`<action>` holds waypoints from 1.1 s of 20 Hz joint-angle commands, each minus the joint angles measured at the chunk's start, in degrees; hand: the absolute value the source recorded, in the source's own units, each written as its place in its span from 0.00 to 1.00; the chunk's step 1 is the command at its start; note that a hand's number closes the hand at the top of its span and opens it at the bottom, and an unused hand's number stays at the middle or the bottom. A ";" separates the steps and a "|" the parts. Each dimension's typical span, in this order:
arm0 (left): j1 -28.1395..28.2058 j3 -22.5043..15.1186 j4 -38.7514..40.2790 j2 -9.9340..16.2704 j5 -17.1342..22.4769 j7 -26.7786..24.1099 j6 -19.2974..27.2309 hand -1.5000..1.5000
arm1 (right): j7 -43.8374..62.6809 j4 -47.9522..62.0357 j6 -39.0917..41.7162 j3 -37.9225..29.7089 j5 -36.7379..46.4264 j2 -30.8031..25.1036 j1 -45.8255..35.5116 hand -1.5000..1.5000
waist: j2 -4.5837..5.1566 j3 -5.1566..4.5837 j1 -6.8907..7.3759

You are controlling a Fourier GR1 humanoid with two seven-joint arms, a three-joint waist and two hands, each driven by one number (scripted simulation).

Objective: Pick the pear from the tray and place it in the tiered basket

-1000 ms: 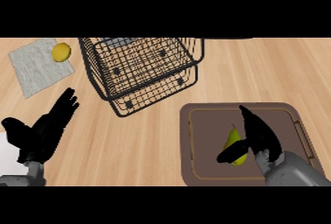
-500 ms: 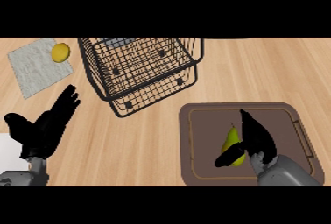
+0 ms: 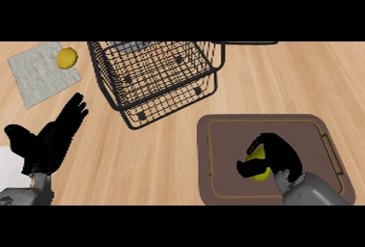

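Right robot hand [image 3: 274, 159]: over the brown tray [image 3: 221, 159], fingers and thumb now curled round the yellow-green pear [image 3: 258, 155]; half a second ago and a second ago the fingers stood straight above the fruit, so the closing of the grasp is the change of this moment. Pear: inside the tray, slightly left of its centre, partly hidden by the black fingers; whether it has left the tray floor cannot be told. Left robot hand [image 3: 46, 140]: open, fingers straight, resting at the left of the tabletop [image 3: 164, 159], little altered. Tiered basket [image 3: 157, 77]: black wire, up and to the left of the tray, well apart from the pear. Judgement: grasp step appears complete; lift and carry to the basket not yet done.
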 commanded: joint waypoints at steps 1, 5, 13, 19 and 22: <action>0.94 0.13 -0.29 -0.77 -0.47 -0.31 -0.22 0.50 | 6.80 1.60 4.07 2.84 2.08 2.72 -0.08 1.00 | 0.64 0.73 0.20; 1.47 -0.73 -2.12 -1.87 -2.81 0.15 1.11 0.50 | 3.58 5.74 4.01 0.92 6.54 3.01 -2.31 1.00 | 0.67 0.76 0.40; 2.28 2.38 -1.86 0.00 -0.22 2.29 0.24 0.50 | 19.59 -4.13 -4.62 7.38 33.57 4.28 5.81 1.00 | -1.48 0.39 -3.13; 3.00 3.63 -0.73 0.50 -0.15 1.66 0.32 0.50 | 18.67 -13.80 -8.87 3.92 53.18 8.75 3.23 1.00 | -1.85 0.49 -4.82; 3.57 2.33 -0.16 -0.64 -0.84 1.10 0.43 0.50 | 17.68 -19.31 -7.35 3.73 62.57 13.41 0.99 1.00 | -1.81 0.44 -4.83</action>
